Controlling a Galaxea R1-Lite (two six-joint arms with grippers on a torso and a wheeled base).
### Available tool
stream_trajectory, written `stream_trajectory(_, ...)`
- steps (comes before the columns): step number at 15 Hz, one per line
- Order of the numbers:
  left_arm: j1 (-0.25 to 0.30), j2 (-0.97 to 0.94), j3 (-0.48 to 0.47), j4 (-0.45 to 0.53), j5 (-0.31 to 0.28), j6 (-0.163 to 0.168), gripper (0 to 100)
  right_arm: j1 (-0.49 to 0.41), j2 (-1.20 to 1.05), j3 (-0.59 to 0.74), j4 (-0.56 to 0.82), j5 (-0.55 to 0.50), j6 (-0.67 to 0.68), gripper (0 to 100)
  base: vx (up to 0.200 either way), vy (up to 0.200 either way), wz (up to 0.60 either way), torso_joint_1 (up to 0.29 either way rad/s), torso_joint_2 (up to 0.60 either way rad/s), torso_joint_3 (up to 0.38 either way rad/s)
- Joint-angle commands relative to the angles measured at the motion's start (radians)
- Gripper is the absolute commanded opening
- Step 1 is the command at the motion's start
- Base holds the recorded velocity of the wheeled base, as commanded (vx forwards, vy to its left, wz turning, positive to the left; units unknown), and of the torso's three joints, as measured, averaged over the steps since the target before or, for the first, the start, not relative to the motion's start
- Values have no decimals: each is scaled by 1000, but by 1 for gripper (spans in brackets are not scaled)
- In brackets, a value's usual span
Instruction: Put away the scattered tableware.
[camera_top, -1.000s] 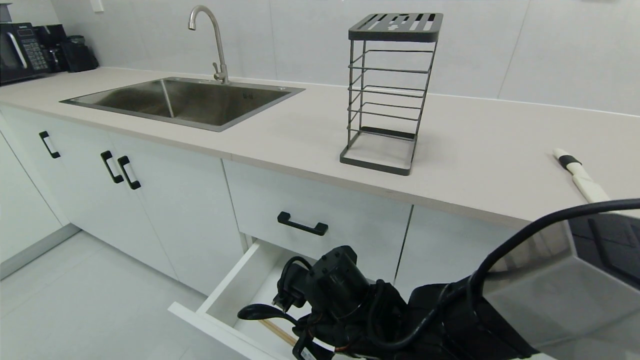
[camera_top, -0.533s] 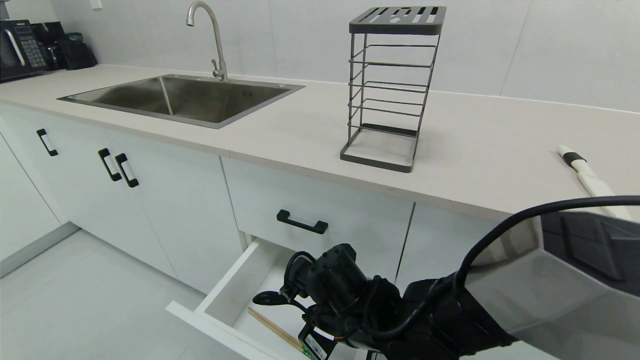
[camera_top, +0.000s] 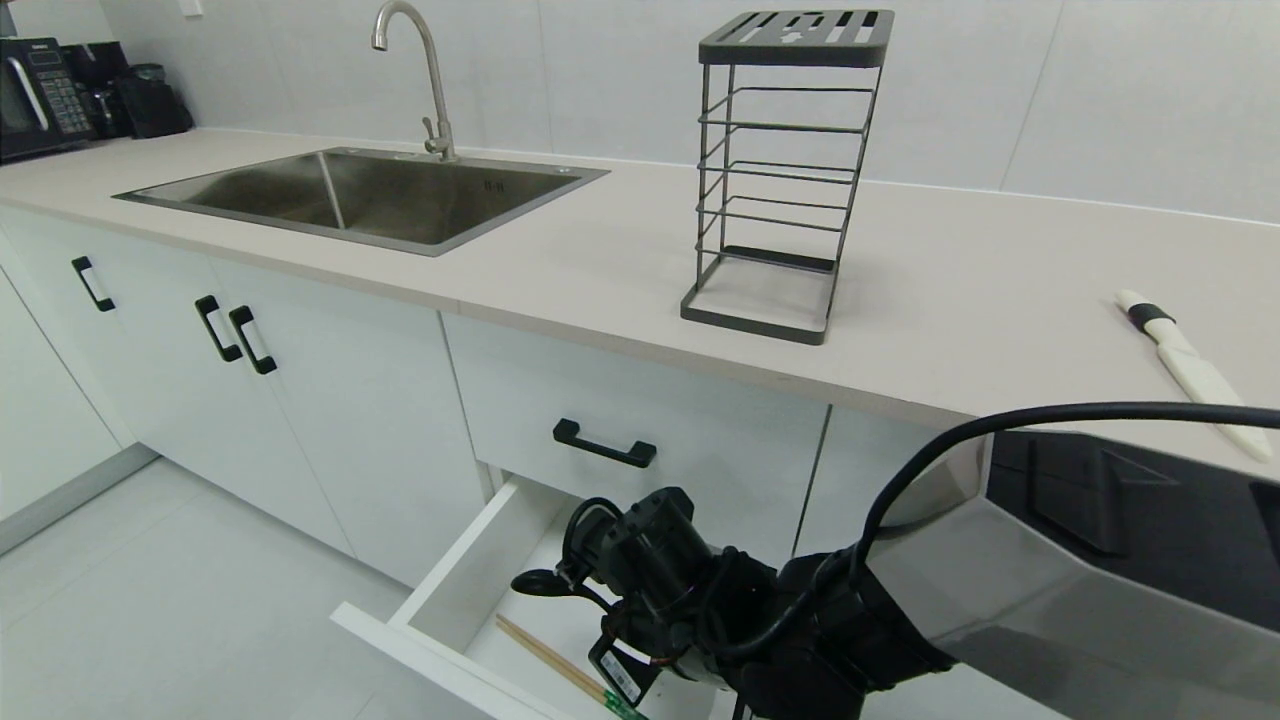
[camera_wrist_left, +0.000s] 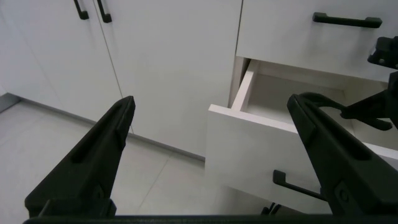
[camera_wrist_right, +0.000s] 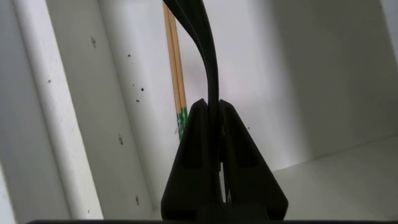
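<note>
Item: right end effector (camera_wrist_right: 212, 112), clamped on black spoon (camera_top: 540, 582), now deeper over open drawer (camera_top: 455, 570) at 6 o'clock; I judge release near; left end effector (camera_wrist_left: 211, 102) spread, empty

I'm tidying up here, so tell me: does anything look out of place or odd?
The white knife lies loose near the front edge of the countertop, apart from the wire rack. The drawer stands open with chopsticks inside, and the right gripper holds a black spoon over it. No spill or damage shows.
</note>
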Motion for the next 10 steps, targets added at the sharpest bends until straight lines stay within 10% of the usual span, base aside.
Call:
stream_trajectory(1,0,1,0,0,0,0,100,-3,24,-10,-1,0,7,0,0,0,0,0,0,0)
stream_trajectory(10,0,1,0,0,0,0,100,-8,77,-37,-1,0,12,0,0,0,0,0,0,0)
